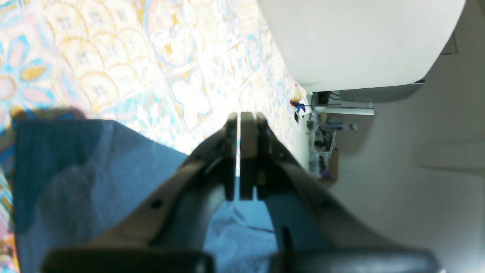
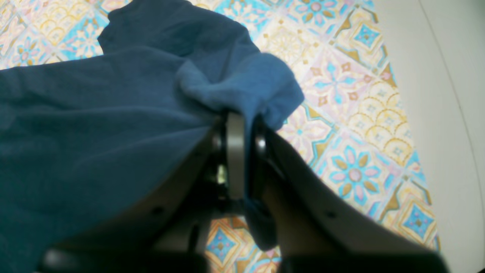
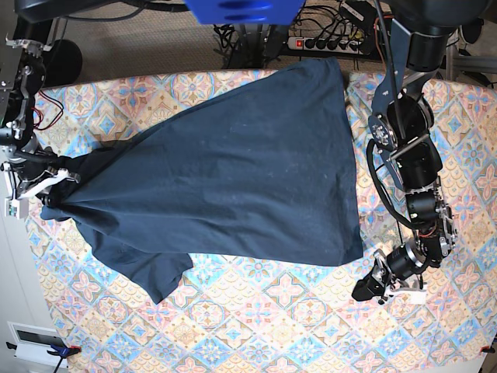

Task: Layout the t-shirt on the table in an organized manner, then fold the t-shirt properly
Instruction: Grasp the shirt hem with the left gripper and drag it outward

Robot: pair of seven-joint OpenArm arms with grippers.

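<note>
The right gripper was clamped on a bunched fold of the soft, wrinkled dark navy-blue cotton t-shirt. The left gripper had its jaws together, seemingly on nothing (it sat just off the shirt's near corner). The shirt lay spread across the floral diamond-tiled table, long axis running between the arms. No readable writing showed.

Base looks straight down – wrist views close, sharing the t-shirt.

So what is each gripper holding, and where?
Right gripper pinches a bunched edge of the dark navy cotton t-shirt. Left gripper is shut, holding nothing.
</note>
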